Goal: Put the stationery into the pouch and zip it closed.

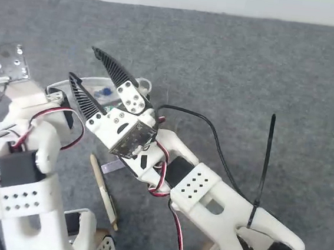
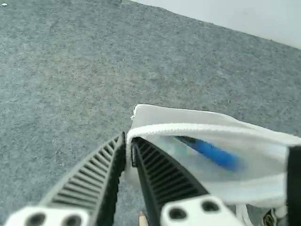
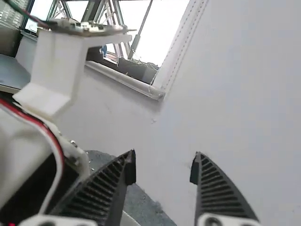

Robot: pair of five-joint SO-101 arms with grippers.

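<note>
Up close from the left wrist, the left gripper (image 2: pixel 128 141) pinches the zip rim of the translucent white pouch (image 2: pixel 188 117) holding a blue item (image 2: pixel 211 153), which from above lies between the arms, half hidden by the partly open right gripper (image 1: pixel 84 64).

Blue item (image 2: pixel 212 153) inside pouch (image 2: pixel 188 117) is blurred

The place looks like a small robotics lab or workroom. Two white printed arms (image 1: pixel 208 191) with a bare servo (image 1: pixel 15 168), loose red and black wires (image 1: pixel 71 133) and a cable tie (image 1: pixel 265 164) stand on a grey felt mat (image 1: pixel 249 68). Behind them is a plain white wall (image 3: pixel 244 94) and a window (image 3: pixel 141 28) with metal struts (image 3: pixel 110 12) beyond it.
</note>
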